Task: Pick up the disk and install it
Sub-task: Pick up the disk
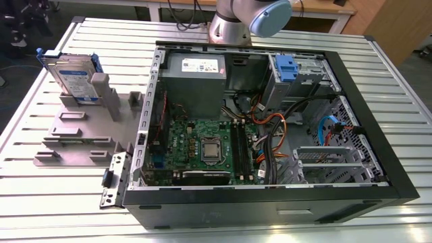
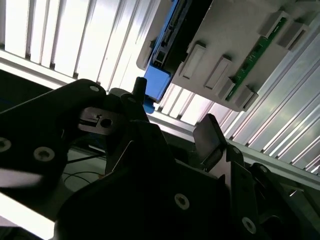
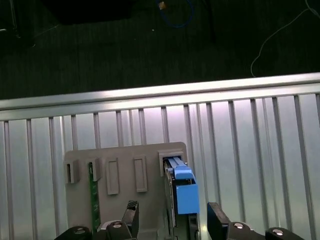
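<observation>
The exterior view looked steeply down on the open black computer case (image 1: 375, 126) and, at the exterior view's left, the grey plastic slotted holder (image 1: 74, 132). Both wrist views faced that holder closely.

My arm (image 1: 231, 28) rises at the top edge of the exterior view, a silver link ending in a pale blue joint cap (image 1: 270, 17). In both wrist views my gripper (image 3: 174, 220) (image 2: 174, 112) points downward. Its two dark fingers (image 3: 131, 216) (image 2: 209, 136) are spread wide apart, jaws parted.
</observation>
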You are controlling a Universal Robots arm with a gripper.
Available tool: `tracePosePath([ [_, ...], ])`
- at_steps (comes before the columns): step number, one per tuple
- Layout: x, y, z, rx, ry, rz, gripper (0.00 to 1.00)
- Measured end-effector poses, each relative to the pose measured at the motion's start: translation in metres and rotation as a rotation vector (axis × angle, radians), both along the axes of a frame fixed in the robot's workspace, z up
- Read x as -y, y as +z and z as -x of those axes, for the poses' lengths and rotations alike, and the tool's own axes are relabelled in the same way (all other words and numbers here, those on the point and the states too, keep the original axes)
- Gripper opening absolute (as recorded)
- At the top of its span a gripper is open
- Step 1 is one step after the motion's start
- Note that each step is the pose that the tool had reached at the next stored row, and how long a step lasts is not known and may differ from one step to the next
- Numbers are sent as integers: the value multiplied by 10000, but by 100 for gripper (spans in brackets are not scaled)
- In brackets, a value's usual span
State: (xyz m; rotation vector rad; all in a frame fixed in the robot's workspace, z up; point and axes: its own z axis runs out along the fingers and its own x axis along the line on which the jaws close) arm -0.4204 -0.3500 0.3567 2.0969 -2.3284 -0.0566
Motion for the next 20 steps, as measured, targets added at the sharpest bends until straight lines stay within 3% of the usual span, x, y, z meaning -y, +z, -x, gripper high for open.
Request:
tracePosePath([
  [7,-5,-62,0,-1,162,-1,65],
  [20,-25,-70,0,0,197,-2,65],
])
